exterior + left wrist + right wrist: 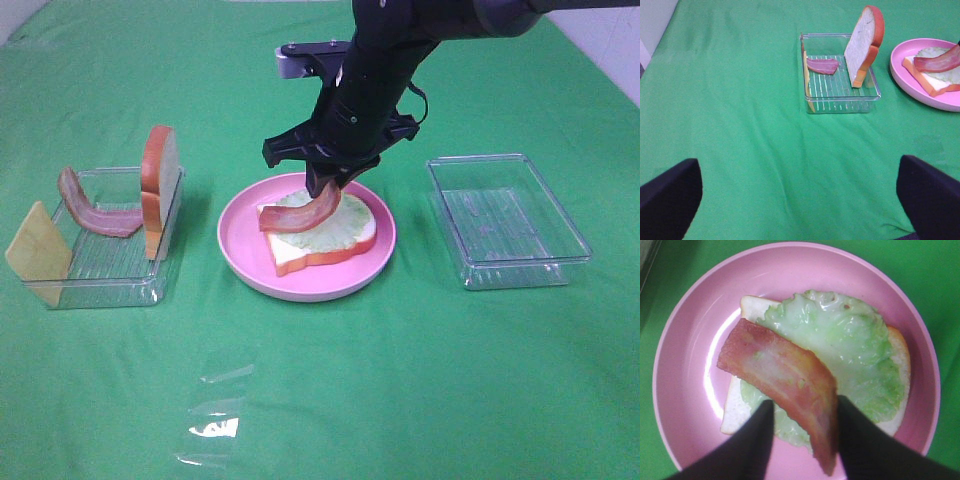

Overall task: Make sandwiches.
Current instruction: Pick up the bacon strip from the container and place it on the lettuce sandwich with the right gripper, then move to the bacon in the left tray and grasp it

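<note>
1. The sandwich is being built on the pink plate (685, 340) in the middle of the table (400, 380). A bread slice (752, 307) lies flat as the base, and the lettuce (850, 350) is spread over most of it.
2. Your right claw (802, 407) hangs low over the plate with a bacon strip (780, 375) between its fingers. The strip's far end rests on the lettuce and its near end rises toward the claw. That slant suggests it is being laid down from one end so it settles across the leaf.
3. The right claw's fingers stand partly spread. Lettuce shows between one finger and the strip, which lies against the other finger. I judge it a release, not a firm pinch.
4. Your left claw (800, 195) is spread wide with nothing in it. It sits back over bare cloth, out of the way of the plate.
5. The remaining pieces wait in the tray (100, 285) on the left. The second bread slice (158, 185) stands on edge against one wall, the cheese (38, 250) leans at the opposite end, and the other bacon strip (95, 215) curves between them. Standing on edge should make them easier to pinch.
</note>
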{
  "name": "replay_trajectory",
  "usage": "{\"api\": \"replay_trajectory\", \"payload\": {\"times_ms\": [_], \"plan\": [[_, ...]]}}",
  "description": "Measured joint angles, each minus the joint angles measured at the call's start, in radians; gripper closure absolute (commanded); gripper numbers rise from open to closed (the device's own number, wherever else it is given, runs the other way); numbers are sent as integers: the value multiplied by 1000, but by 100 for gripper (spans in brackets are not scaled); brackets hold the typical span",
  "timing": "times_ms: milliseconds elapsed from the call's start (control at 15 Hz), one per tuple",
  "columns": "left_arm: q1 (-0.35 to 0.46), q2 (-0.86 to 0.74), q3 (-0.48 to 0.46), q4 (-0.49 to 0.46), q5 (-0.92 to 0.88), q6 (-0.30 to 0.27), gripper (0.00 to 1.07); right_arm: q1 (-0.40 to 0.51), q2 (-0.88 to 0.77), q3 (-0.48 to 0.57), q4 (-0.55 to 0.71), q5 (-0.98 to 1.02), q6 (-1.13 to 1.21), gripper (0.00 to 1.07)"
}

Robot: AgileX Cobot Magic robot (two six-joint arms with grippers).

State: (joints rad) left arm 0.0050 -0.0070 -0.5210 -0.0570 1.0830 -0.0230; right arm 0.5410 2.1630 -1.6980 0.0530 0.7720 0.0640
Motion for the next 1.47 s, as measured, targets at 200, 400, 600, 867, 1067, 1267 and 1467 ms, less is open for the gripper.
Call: {"api": "replay_trajectory", "payload": {"times_ms": [200, 400, 600, 867, 1067, 1267, 1467], "plan": [[0, 0, 0, 0, 0, 0, 9, 0, -4, 0, -36, 9, 0, 9], [0, 0, 0, 0, 0, 0, 9, 0, -28, -40, -75, 81, 0, 9], [0, 0, 0, 0, 0, 0, 9, 0, -33, -167, -121, 308, 0, 9], [0, 0, 0, 0, 0, 0, 9, 0, -60, -247, -148, 437, -25, 9], [0, 0, 0, 0, 0, 0, 9, -5, -130, -208, -160, 441, -26, 9], [0, 0, 0, 0, 0, 0, 9, -101, -220, -122, -156, 440, -26, 9], [0, 0, 0, 0, 0, 0, 9, -293, -318, 61, -149, 439, -26, 9]]}}
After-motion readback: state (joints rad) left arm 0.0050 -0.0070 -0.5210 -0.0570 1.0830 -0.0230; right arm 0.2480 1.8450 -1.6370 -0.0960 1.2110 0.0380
